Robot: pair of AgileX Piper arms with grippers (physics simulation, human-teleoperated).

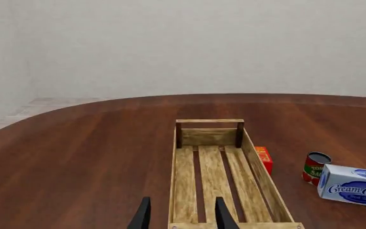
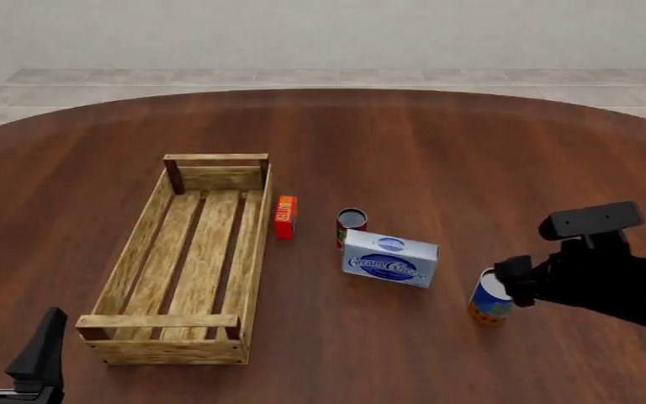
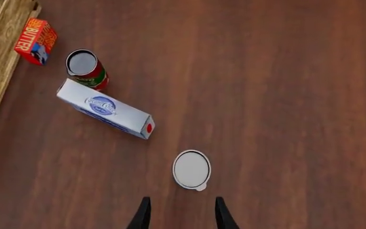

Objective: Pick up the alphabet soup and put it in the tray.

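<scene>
The alphabet soup [image 2: 487, 301] is a small can with a blue and orange label, standing upright on the table at the right. From above, its white top [image 3: 192, 169] lies just beyond the tips of my right gripper [image 3: 181, 217], which is open and held over the table, touching nothing. In the front view the right gripper [image 2: 510, 282] hovers right beside and above the can. The tray [image 2: 132, 252] is a long light-wood slatted crate on the left, with nothing in it. My left gripper [image 2: 9, 341] stands open near the tray's [image 1: 209, 121] near end, fingers [image 1: 143, 215] apart.
A blue-white cream cheese box [image 2: 389, 258] lies between the tray and the soup. A red can with a dark top [image 2: 352, 225] stands just behind it. A small orange butter box [image 2: 285, 215] sits against the tray's right wall. The table's curved far edge runs behind them.
</scene>
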